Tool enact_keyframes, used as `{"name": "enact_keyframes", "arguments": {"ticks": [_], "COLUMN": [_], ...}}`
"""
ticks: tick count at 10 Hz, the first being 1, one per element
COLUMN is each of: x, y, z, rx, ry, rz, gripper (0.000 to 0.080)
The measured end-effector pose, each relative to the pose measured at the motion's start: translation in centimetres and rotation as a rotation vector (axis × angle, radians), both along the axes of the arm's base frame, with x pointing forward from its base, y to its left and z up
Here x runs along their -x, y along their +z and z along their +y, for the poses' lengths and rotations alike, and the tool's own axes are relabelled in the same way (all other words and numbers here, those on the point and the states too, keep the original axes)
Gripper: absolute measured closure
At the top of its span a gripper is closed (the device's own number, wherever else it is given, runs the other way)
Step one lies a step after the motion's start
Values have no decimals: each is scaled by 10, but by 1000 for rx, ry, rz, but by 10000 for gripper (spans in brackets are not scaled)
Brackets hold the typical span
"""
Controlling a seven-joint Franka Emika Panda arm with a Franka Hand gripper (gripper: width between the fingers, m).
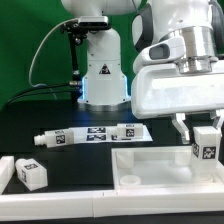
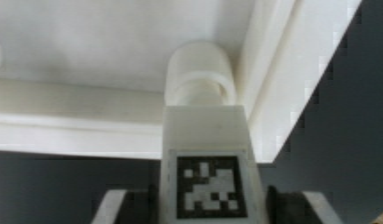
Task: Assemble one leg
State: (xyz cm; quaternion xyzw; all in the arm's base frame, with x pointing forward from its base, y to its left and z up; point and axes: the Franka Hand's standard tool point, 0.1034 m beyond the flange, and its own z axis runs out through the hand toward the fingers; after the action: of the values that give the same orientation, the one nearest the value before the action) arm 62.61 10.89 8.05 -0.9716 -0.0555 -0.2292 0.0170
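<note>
Holding the leg (image 1: 206,147) tight in the gripper (image 1: 203,134), one finger on each side. Upright, at the exterior view's right, just over the right end of the white tray (image 1: 150,172). In the wrist view, close by a round bump (image 2: 206,82) in the tray's corner, with the black-and-white tag (image 2: 209,186) facing the camera. Cannot tell if touching the tray or not. Farther left on the black table (image 1: 80,160), two short white legs (image 1: 60,139) lying apart, with a flat tagged sheet between them. Near the left edge, a second small block (image 1: 30,173), well apart from the gripper.
</note>
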Motion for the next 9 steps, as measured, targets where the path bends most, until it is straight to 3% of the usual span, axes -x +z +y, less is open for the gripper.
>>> {"name": "enact_keyframes", "arguments": {"ticks": [5,6,7,8,9], "x": [-1,-1,-1,-1,-10], "y": [-2,-2,-2,-2,16], "z": [0,0,0,-3,-10], "rx": [3,4,5,19,37], "ry": [9,11,12,27,39], "rz": [-12,-12,-11,24,88], "gripper": [515,440,440,266,166]}}
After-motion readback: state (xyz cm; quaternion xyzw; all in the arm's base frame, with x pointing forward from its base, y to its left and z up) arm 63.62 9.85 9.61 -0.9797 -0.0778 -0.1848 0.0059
